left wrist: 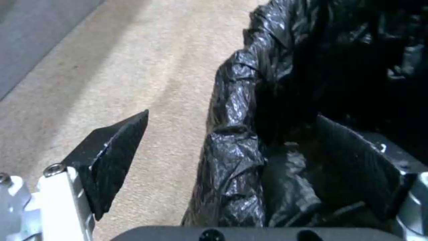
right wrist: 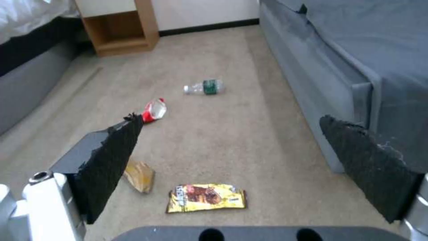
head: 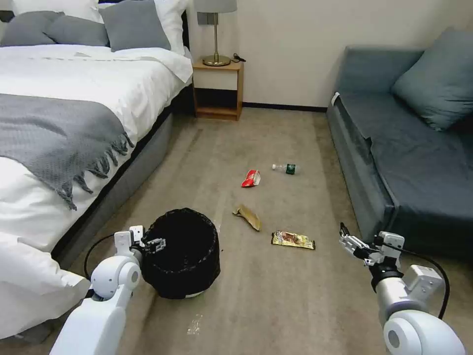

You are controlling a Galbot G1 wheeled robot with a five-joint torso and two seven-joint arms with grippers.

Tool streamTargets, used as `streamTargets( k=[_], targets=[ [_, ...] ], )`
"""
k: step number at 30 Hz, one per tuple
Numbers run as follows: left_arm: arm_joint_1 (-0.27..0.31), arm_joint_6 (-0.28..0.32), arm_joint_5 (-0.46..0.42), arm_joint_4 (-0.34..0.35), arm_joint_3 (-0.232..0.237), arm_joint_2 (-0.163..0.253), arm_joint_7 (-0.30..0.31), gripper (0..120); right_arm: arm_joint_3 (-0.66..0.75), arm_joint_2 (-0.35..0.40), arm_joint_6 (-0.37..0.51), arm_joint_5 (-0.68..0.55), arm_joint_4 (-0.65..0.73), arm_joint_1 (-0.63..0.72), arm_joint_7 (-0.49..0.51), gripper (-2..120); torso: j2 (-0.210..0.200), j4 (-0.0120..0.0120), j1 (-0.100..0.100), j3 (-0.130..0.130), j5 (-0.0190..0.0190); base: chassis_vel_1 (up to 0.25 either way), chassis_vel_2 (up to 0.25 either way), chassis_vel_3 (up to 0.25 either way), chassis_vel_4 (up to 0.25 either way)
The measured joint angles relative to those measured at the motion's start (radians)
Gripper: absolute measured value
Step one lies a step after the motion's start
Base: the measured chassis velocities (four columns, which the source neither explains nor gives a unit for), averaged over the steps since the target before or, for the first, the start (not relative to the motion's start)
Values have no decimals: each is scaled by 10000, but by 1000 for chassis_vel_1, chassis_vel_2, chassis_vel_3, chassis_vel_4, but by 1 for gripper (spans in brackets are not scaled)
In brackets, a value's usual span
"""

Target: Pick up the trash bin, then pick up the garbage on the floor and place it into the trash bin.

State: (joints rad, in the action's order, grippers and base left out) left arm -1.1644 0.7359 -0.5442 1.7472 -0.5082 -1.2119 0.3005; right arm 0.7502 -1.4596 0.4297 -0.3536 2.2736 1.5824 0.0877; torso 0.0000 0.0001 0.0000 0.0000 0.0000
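Four litter items lie on the carpet [head: 276,133] between the bed [head: 64,123] and the sofa [head: 394,148]: a red-and-white wrapper [head: 251,178], a clear bottle [head: 285,168] with a green label, crumpled brown paper [head: 248,217] and a gold-brown packet [head: 292,239]. We can read no lettering on any of them; the packet's print is too blurred in the right wrist view.

We find the bin [head: 185,254], lined with a crinkly black bag, on the floor near the bed's edge, a pale rim showing at its base. The left gripper [head: 153,244] is at the bin's near-left rim. The left wrist view shows its jaws apart and straddling the bagged rim, one finger [left wrist: 111,160] outside over carpet, the other inside the bag; we see no clamping.

The right gripper [head: 347,241] hangs spread open and holding nothing, just beside the sofa's front edge and near the packet. Its wrist view shows all four items ahead of it, apart from one another, with bare carpet around each.

Open carpet runs between bed and sofa to the nightstand [head: 218,88] at the wall.
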Motion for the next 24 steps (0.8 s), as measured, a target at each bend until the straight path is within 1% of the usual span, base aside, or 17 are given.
streamTargets(
  k=[4,5,6,7,8,9,10,12,13,15,16,18,19,21,22,24],
  targets=[
    [-11,-61,-70,-143,-57,-33,112,100,-46,-8,-25,48,-16,0,-49,100,2,0,0,-2,6,0,0,0,0],
    [-17,-68,-144,-246,-99,-47,168,98,-97,-22,-47,85,-23,8,-70,100,3,-1,0,-2,7,0,0,0,0],
    [-13,-60,-238,-377,-133,-69,261,94,-139,-30,-67,112,-36,17,-77,100,2,5,0,-1,2,0,0,0,0],
    [-13,-60,-238,-377,-133,-69,261,94,-139,-30,-67,112,-36,17,-77,100,2,5,0,-1,2,0,0,0,0],
    [5,-59,-294,-416,-159,-107,287,89,-161,-37,-75,117,-37,21,-86,100,3,1,0,-2,5,0,0,0,0],
    [8,-62,-354,-434,-188,-114,296,82,-181,-40,-77,120,-43,31,-89,100,3,1,0,-2,6,0,0,0,0],
    [8,-62,-354,-434,-188,-114,296,82,-181,-40,-77,120,-43,31,-89,100,3,1,0,-2,6,0,0,0,0],
    [-19,-64,-390,-422,-192,-111,267,73,-196,-43,-82,119,-53,32,-95,100,3,1,0,-2,6,0,0,0,0],
    [-19,-64,-390,-422,-192,-111,267,73,-196,-43,-82,119,-53,32,-95,100,3,1,0,-2,6,0,0,0,0],
    [-37,-66,-391,-418,-194,-78,93,62,-239,-65,-82,69,-55,26,-101,100,3,2,0,-3,5,0,0,0,0],
    [-37,-66,-391,-418,-194,-78,93,62,-239,-65,-82,69,-55,26,-101,100,3,2,0,-3,5,0,0,0,0],
    [-35,-65,-386,-419,-202,-49,-18,50,-276,-92,-79,59,-69,9,-103,100,3,0,-1,-2,2,0,0,0,0],
    [-35,-65,-386,-419,-202,-49,-18,50,-276,-92,-79,59,-69,9,-103,100,3,0,-1,-2,2,0,0,0,0],
    [-32,-58,-386,-412,-235,4,-120,39,-321,-111,-75,58,-112,-24,-104,100,2,-1,0,-1,-1,0,0,0,0],
    [-32,-58,-386,-412,-235,4,-120,39,-321,-111,-75,58,-112,-24,-104,100,2,-1,0,-1,-1,0,0,0,0],
    [-24,-35,-393,-368,-275,59,-232,30,-361,-118,-67,58,-169,-81,-106,100,1,-2,0,0,-4,0,0,0,0]
  ],
)
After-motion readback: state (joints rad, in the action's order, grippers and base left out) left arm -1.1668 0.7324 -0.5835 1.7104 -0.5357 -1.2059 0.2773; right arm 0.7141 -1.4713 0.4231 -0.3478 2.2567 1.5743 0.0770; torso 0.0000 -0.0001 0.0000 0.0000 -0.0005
